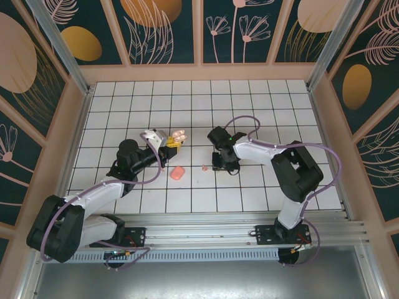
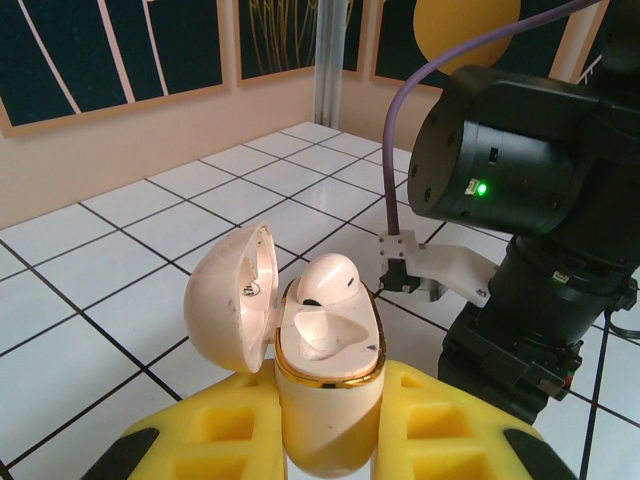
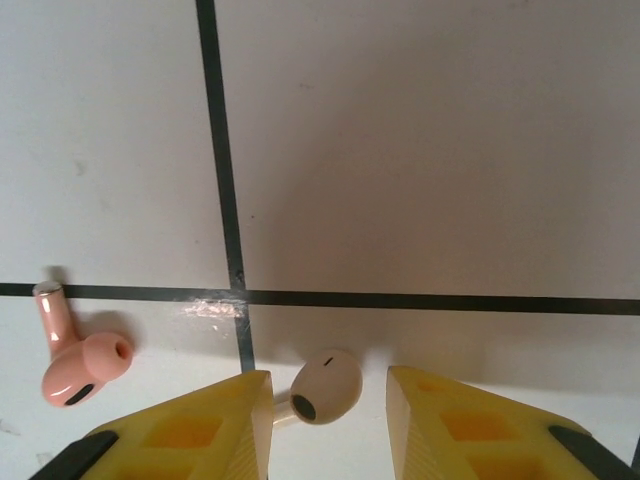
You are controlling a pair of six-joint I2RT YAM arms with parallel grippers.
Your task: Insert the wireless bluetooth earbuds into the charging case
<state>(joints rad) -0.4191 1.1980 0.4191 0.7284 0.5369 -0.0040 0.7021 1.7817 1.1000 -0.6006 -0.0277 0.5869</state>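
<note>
My left gripper (image 2: 330, 432) is shut on the charging case (image 2: 330, 395), a cream shell with a gold rim, held upright above the tiles. Its lid (image 2: 225, 300) is swung open to the left. One pale earbud (image 2: 328, 280) sits in the far slot and the near slot is bare. In the top view the case (image 1: 179, 134) is left of centre. The other pale earbud (image 3: 328, 385) lies on a white tile between the yellow fingers of my right gripper (image 3: 330, 402). That gripper is open, with a gap on the bud's right and its stem by the left finger (image 3: 205, 425).
A pink earbud (image 3: 75, 358) lies on the tile left of my right gripper. A larger salmon-pink rounded block (image 1: 177, 173) rests on the floor between the arms. My right arm's black wrist (image 2: 510, 150) hangs close beyond the case. Peach walls ring the tiled floor (image 1: 249, 99).
</note>
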